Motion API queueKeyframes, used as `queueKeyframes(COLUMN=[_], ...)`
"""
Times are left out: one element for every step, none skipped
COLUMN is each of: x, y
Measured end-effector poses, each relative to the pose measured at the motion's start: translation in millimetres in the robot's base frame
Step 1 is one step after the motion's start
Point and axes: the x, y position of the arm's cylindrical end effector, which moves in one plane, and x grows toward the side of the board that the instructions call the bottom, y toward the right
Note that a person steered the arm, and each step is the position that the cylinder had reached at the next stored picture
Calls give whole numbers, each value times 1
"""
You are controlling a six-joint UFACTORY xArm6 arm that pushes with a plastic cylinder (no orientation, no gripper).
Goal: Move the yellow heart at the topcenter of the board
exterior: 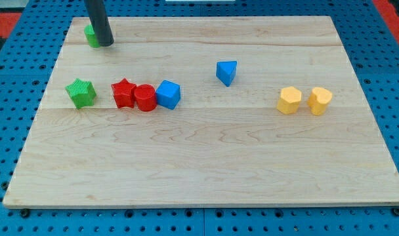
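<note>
At the view's right, pale yellow heart point(320, 100), upright.

A pale wooden board point(206, 177) lies on a blue pegboard surface point(2, 78). At the view's left sit a green star point(80, 92), then a red star point(123, 93), red cylinder point(145, 98) and blue cube point(168, 94) touching in a row, with a partly hidden green block point(90, 35) at the top left corner. A blue triangle point(226, 72) sits near the centre, and a yellow hexagon point(289, 100) and yellow heart point(319, 100) stand just beside each other at the right.
</note>
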Motion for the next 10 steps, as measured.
queueKeyframes(x=[10, 2, -10, -10, -3, 29, 93, 116, 209, 236], y=[-13, -47, -25, -41, -55, -104, -104, -111, -73, -3])
